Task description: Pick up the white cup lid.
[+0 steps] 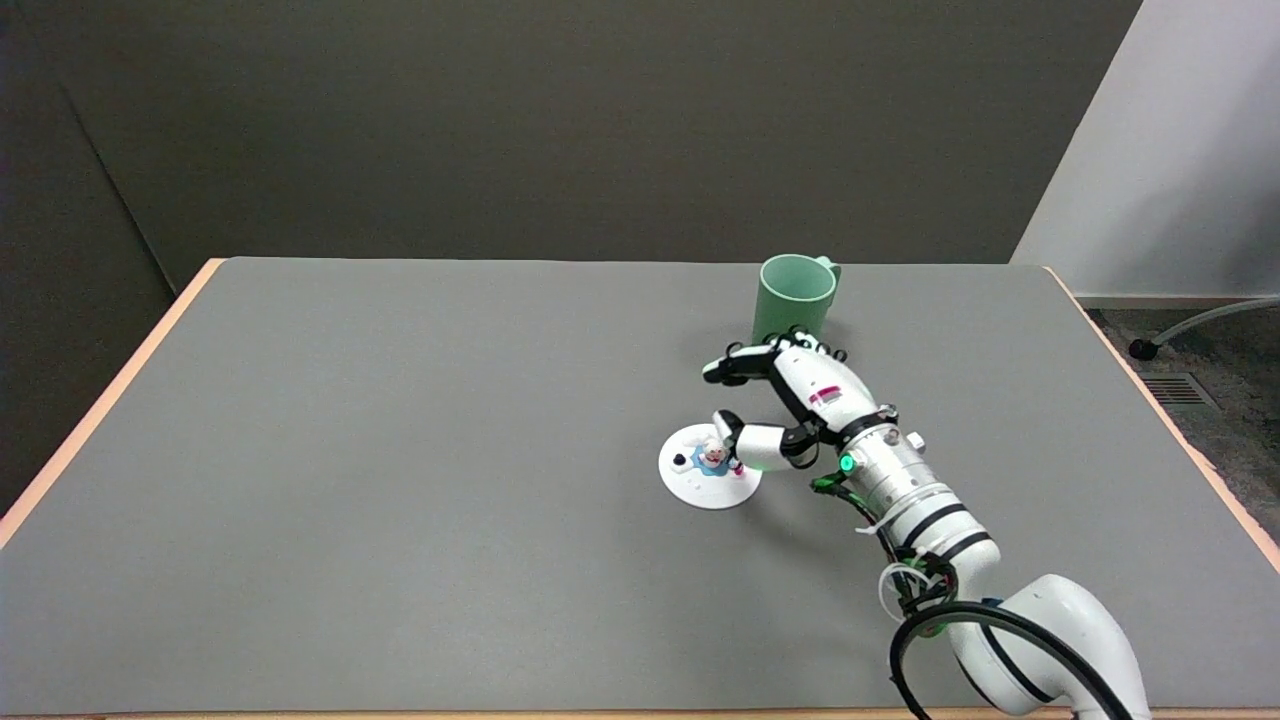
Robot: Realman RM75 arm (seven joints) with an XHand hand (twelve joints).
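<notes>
While the white cup lid [706,468] lies flat on the grey tabletop [400,450] right of centre, the right hand [790,400] hovers at its right rim, fingers [728,369] spread wide, holding nothing. A green mug [794,302] stands upright near the far edge, behind the hand.

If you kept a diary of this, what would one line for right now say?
phase: reaching | right hand: open, fingers apart above white cup lid | lid: flat on table, not held | green mug: upright behind hand

Grey table [400,500] with pale wood edge, dark wall [500,130] behind, white wall [1180,150] right
</notes>
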